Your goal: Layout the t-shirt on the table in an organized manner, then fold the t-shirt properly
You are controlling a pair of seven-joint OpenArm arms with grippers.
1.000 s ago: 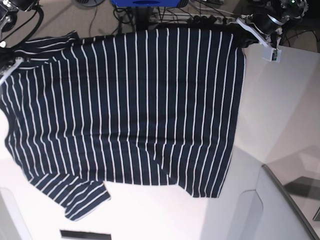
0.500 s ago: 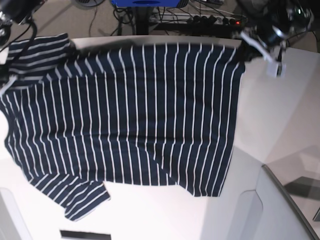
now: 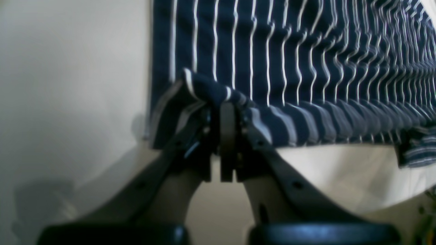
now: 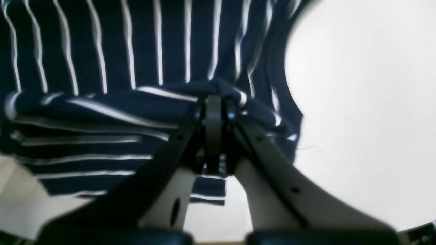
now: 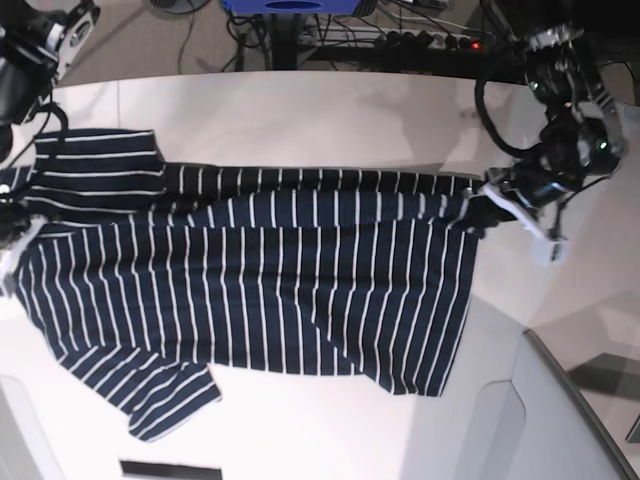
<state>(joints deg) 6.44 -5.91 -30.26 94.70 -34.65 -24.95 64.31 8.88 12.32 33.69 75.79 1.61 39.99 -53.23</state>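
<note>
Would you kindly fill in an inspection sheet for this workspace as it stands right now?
Surface: white table, bare along the far edge and at the near right.
Job's things: striped t-shirt lies on the table, its far edge lifted and carried over the rest; one sleeve lies flat at the near left.
Clutter: a dark strip at the near edge, too little of it in view to identify.
Grippers: left gripper shut on the t-shirt's edge; right gripper shut on a bunched fold of it.
Cables: a tangle of cables and a power strip on the floor beyond the table.
Surroundings: a blue object behind the table's far edge.
</note>
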